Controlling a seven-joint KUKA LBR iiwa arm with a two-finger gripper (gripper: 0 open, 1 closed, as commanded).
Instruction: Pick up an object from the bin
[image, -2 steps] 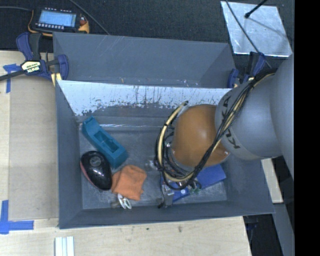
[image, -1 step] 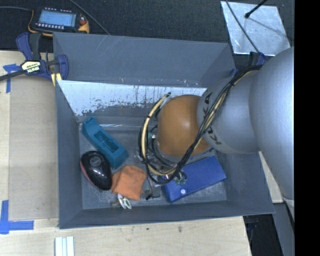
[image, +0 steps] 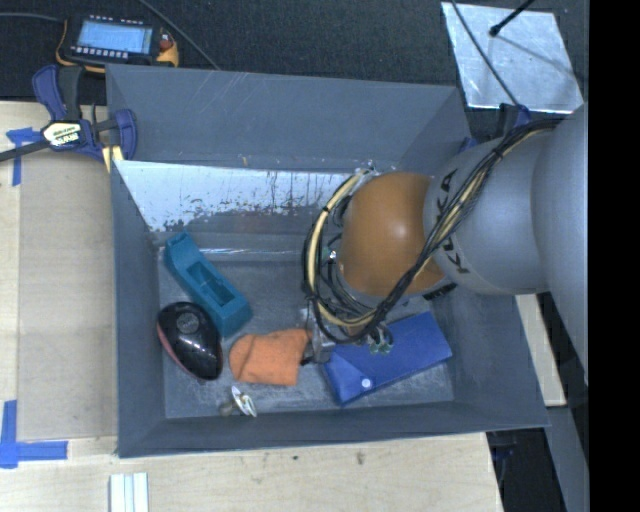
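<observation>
Five small loose things lie on the floor of a grey metal bin (image: 250, 195), one of each kind. The robot arm (image: 520, 215) reaches in from 3 o'clock, its wrist under a rounded orange cover (image: 385, 235) looped with cables (image: 322, 235). The gripper (image: 318, 346) sits low near the middle of the floor. Its tip is mostly hidden beneath the wrist, so it cannot be told whether it is open or closed, or whether it has hold of anything. Just beside it, toward 8 o'clock, lies an orange soft lump (image: 268, 358), like crumpled cloth or sponge. The lump's long axis runs roughly from 9 to 3 o'clock, and its 3 o'clock end reaches the gripper. On the gripper's other side, at 4 o'clock, is a flat blue piece (image: 400, 355), lying from 8 toward 2 o'clock. A black computer mouse (image: 190, 340) sits at 9 o'clock, near the lump's far end. A teal block (image: 205, 285) lies at 10 o'clock, slanting from 11 to 5 o'clock. A silver metal bit (image: 240, 403) rests at 7 o'clock by the near wall. The floor is dull, scuffed grey – bare at 12 o'clock of the lump – and the far wall is streaked with dark marks.
</observation>
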